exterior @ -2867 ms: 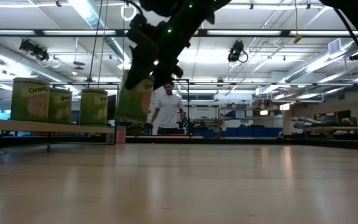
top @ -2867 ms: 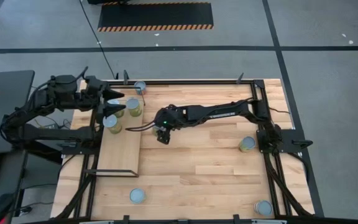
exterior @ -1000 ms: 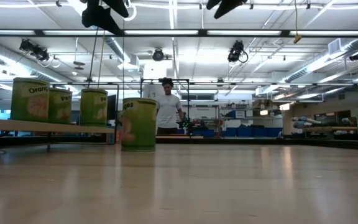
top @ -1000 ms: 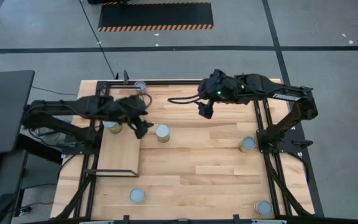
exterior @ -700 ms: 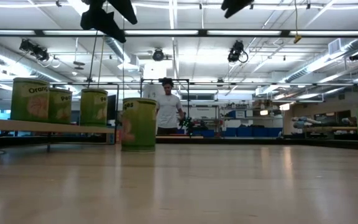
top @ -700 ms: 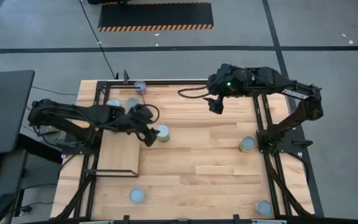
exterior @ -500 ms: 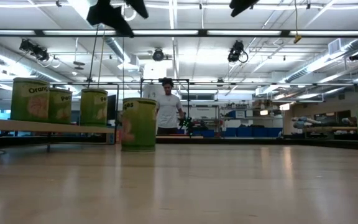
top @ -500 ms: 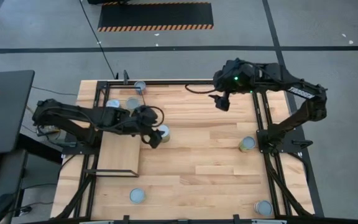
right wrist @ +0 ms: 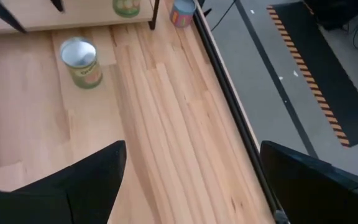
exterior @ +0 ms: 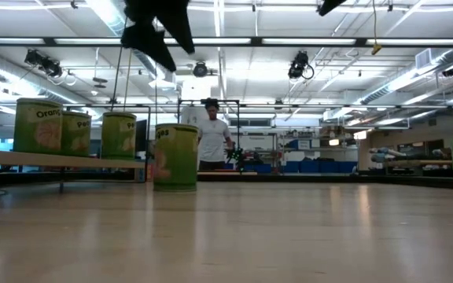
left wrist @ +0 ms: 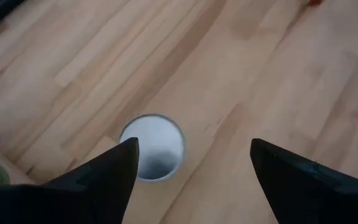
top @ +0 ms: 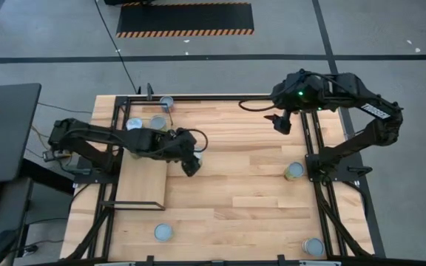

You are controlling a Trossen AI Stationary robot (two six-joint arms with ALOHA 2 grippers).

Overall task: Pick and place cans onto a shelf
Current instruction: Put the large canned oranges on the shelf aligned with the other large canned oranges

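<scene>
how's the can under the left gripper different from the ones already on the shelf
The can under the left gripper stands alone on the tabletop, beside the shelf; the shelf cans stand raised on the board, in a row. The left gripper hangs open above it; no gripper hovers over the others. All stand upright, green-labelled.

The left arm reaches from the table's left side toward its middle, bent at the elbow, and its left gripper [top: 191, 164] points down above the tabletop with both dark fingers [left wrist: 98, 180] spread wide and nothing between them. The right arm is folded back over the far right corner, its right gripper [top: 282, 123] raised high, fingers [right wrist: 73, 186] parted wide and empty.
</scene>
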